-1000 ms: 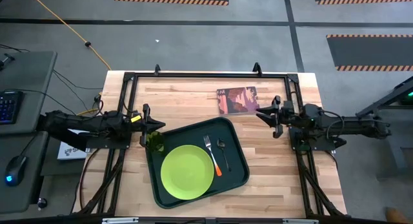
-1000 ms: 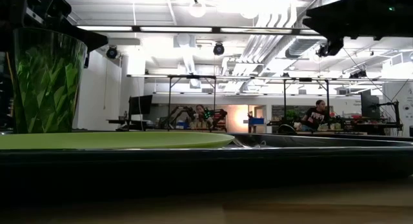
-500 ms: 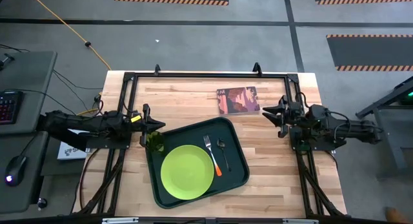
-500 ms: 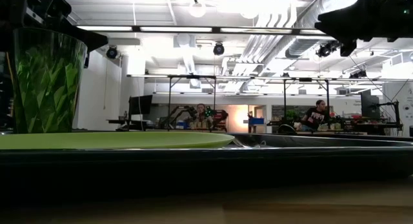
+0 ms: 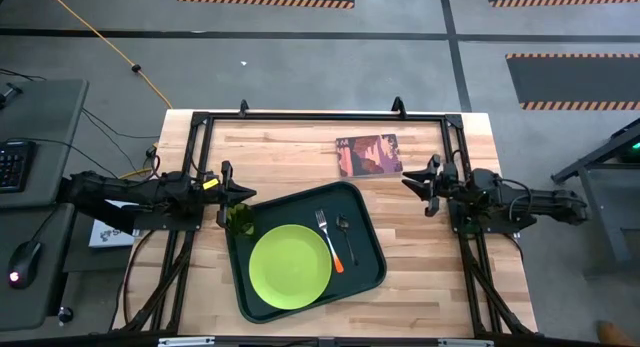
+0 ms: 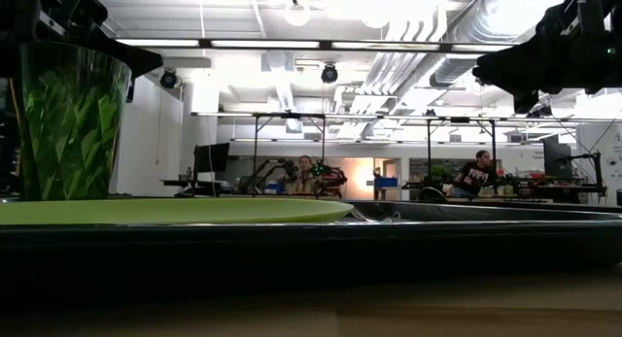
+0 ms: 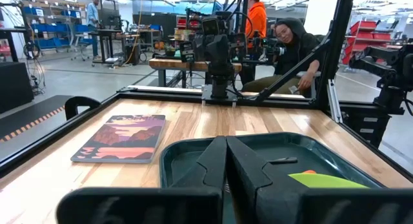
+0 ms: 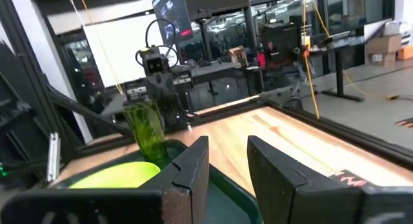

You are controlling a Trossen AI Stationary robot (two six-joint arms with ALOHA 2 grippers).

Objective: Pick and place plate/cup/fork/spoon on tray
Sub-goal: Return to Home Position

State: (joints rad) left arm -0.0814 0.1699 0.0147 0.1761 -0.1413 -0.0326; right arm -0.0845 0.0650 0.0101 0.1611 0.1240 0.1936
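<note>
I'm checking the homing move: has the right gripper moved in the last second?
Yes. In the low view the right gripper has dropped, from level with the ceiling ducts down toward the far frame's top rail.

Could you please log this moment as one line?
plate, cup, fork, spoon on tray; left gripper shut by cup; right gripper open beside tray

The tray (image 5: 366,263) holds plate (image 5: 290,268), cup (image 5: 240,220), fork (image 5: 331,239), spoon (image 5: 342,225).
</note>
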